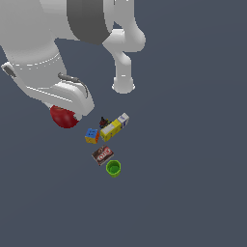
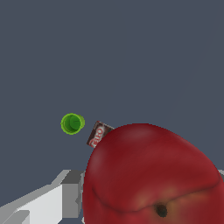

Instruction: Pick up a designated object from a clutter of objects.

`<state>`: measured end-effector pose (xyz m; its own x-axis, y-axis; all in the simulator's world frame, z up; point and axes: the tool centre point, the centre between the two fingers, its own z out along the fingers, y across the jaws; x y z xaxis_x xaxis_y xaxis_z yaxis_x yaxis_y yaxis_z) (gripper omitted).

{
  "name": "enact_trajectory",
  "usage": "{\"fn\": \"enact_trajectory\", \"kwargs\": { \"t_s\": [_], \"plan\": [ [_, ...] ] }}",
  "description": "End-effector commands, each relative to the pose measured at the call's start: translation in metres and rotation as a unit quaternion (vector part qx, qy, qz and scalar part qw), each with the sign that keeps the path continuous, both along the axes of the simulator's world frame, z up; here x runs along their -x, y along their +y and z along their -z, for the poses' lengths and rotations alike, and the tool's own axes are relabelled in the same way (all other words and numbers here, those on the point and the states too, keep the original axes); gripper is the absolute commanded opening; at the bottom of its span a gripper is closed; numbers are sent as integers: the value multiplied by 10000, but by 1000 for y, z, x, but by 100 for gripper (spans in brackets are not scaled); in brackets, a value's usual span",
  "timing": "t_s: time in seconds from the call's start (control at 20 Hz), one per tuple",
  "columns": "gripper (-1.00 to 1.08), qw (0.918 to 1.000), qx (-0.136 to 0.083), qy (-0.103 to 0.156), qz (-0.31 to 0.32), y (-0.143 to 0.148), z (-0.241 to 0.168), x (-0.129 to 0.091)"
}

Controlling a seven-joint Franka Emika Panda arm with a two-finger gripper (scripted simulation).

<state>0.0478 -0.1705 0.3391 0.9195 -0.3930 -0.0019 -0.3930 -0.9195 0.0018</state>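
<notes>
Our claw (image 1: 65, 117) is clamped on the round dark-red apple ball (image 2: 153, 175). The ball is smooth, so it could slip out and drop onto the grey worktop (image 1: 193, 169).

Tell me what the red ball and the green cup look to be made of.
Red ball: looks like apple skin, smooth and slightly glossy, with a yellowish patch round a dark stem pit; a rendered texture, so uncertain. Green cup: probably plastic, uniform bright green, matte, hollow.

A flat, uniform slate-blue desk (image 1: 193, 193) fills the whole frame in both views. No wall, window or furniture shows; the light is soft and even.
</notes>
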Motion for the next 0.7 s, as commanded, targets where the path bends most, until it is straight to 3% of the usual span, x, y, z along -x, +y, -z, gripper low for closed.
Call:
{"fn": "enact_trajectory", "kwargs": {
  "t_s": [0.0,0.65],
  "plan": [
    [-100,10000,0,-10,1,3,-16,-10],
    [-100,10000,-3,-12,-2,12,-54,-36]
  ]
}}
